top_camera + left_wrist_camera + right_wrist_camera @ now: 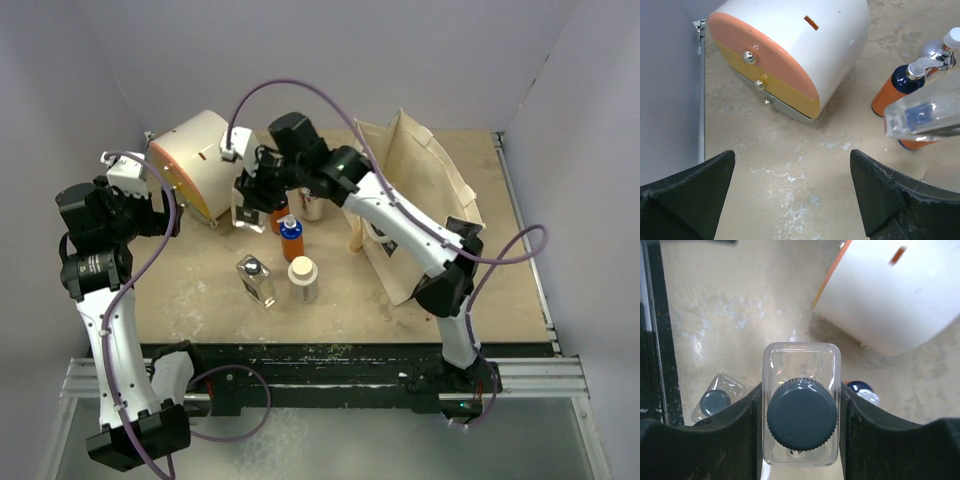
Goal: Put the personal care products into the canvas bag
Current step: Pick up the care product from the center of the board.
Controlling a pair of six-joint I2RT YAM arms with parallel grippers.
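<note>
Your right gripper (pixel 801 395) is clamped on the shoulders of a clear squarish bottle with a black cap (pixel 801 412), holding it above the tan tabletop (pixel 200 290) just in front of the large cream drum with an orange face (pixel 195 160), at about 10 o'clock on the table. Your left gripper (pixel 792 155) hovers near 9 o'clock, its fingers spread wide with nothing between them, looking toward the drum. The beige canvas tote with a dark printed panel (pixel 425 190) stands at 2 o'clock, well apart from the held bottle, and your right arm reaches across its front. Near the table's centre stands an orange bottle with a blue cap (pixel 291 240). A second orange bottle (pixel 279 217) and a silver bottle (pixel 313 207) stand just beyond it toward 12 o'clock. A second clear black-capped bottle (pixel 257 279) sits at its 7 o'clock, with a cream-white bottle (pixel 302 280) just beside that one, at 6 o'clock of the orange bottle.
</note>
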